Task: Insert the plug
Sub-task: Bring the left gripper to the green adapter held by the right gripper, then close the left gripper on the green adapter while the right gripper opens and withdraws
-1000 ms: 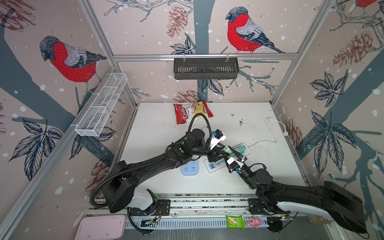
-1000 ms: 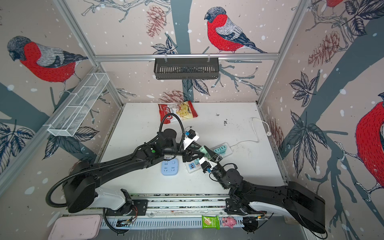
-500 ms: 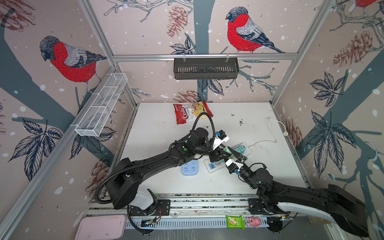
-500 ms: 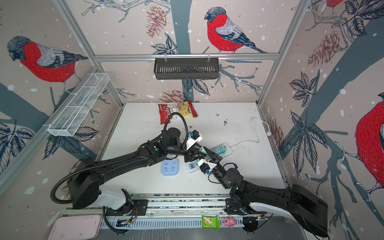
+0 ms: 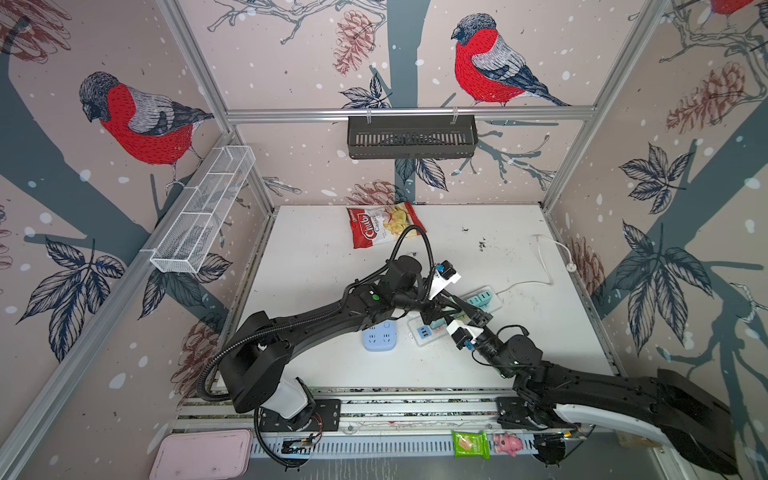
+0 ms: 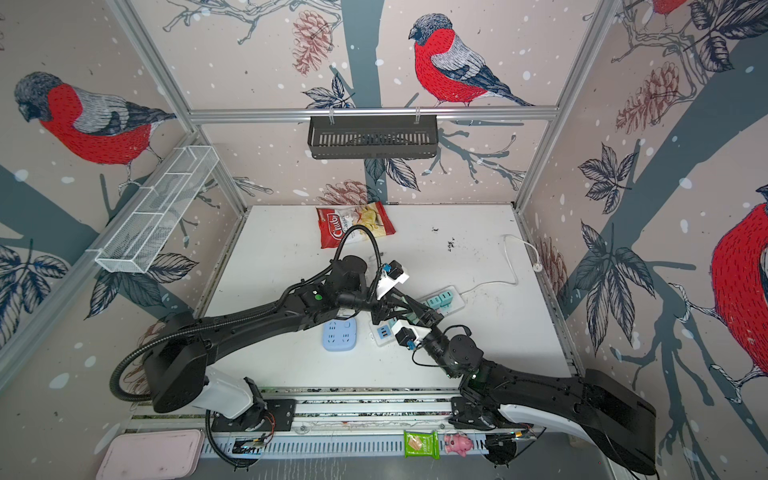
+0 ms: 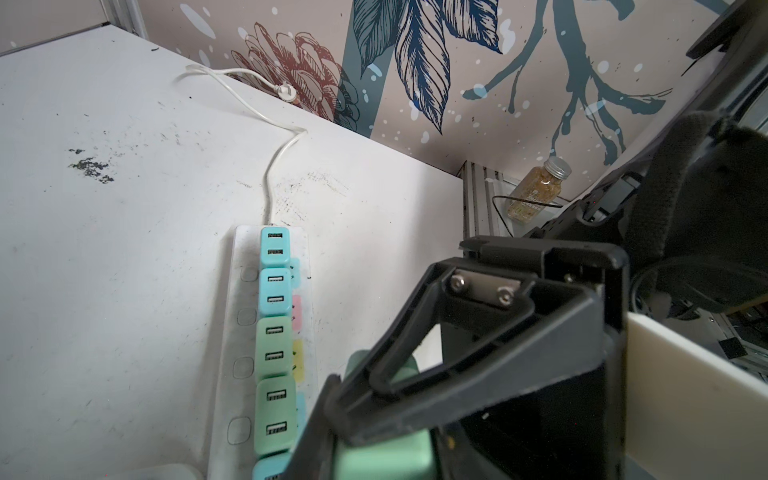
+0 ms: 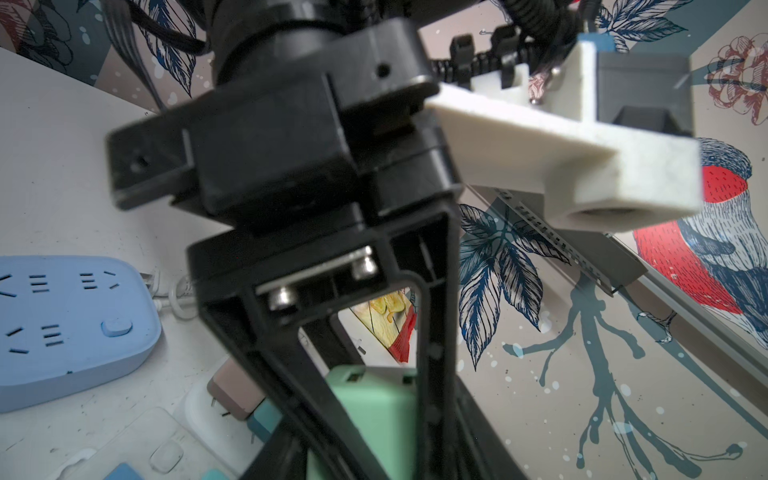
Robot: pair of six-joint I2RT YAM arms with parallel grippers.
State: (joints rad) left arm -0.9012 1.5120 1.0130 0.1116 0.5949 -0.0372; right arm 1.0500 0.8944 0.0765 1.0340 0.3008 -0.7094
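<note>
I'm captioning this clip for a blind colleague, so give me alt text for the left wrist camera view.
The black right gripper fills the foreground, apparently clamped on a mint-green plug. Beside it, a white power strip on the white table carries a row of teal and green plugs, its cord trailing toward the patterned wall.

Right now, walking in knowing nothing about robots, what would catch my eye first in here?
Probably the big red-breasted birds printed on the walls all round the booth. Next, the black left arm and right arm meet over the middle of the white table, above a white power strip lined with teal and green plugs. A red chip bag lies near the table's far edge.
</note>
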